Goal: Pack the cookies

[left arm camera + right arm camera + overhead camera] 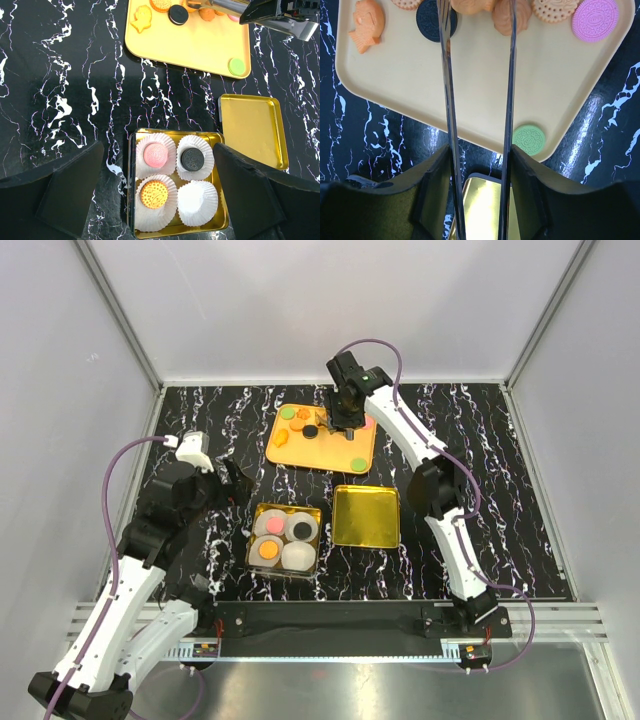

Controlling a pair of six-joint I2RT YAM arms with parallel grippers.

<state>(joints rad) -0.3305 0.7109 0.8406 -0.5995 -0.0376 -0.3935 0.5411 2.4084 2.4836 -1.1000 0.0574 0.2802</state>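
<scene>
The right gripper (pixel 479 167) has its two black fingers (pixel 432 190) pressed against the outer sides of a pair of long metal tongs (pixel 449 100), gripping them. The two blades run forward from the fingers, parallel and apart, out over a flat yellow tray (pixel 395 85). Between the blades at their far end lies a plain orange cookie (pixel 472 5), cut by the picture edge; contact with the tips cannot be told. An orange flower-shaped cookie (pixel 500 22) sits under the right blade. Right of it are a tan dotted round cookie (pixel 554 10) and a pink round cookie (pixel 595 19). Left of the blades are a black round cookie (pixel 430 22) and, further left, an orange fish-shaped cookie (pixel 368 24). A green round cookie (pixel 529 139) lies just right of the blades at the tray's near edge. The left gripper (pixel 158 145) is spread wide, gripping nothing, over bare table beyond the far left corner of an open square gold tin (pixel 131 190). Four white paper cups fill the tin: a pink cookie in its cup (pixel 155 155) and a black cookie in its cup (pixel 192 159) on the far side, a tan cookie in its cup (pixel 153 194) near left, and one bare paper cup (pixel 198 202) near right. A gold lid (pixel 252 130) lies right of the tin on the black marbled table (pixel 60 75)
</scene>
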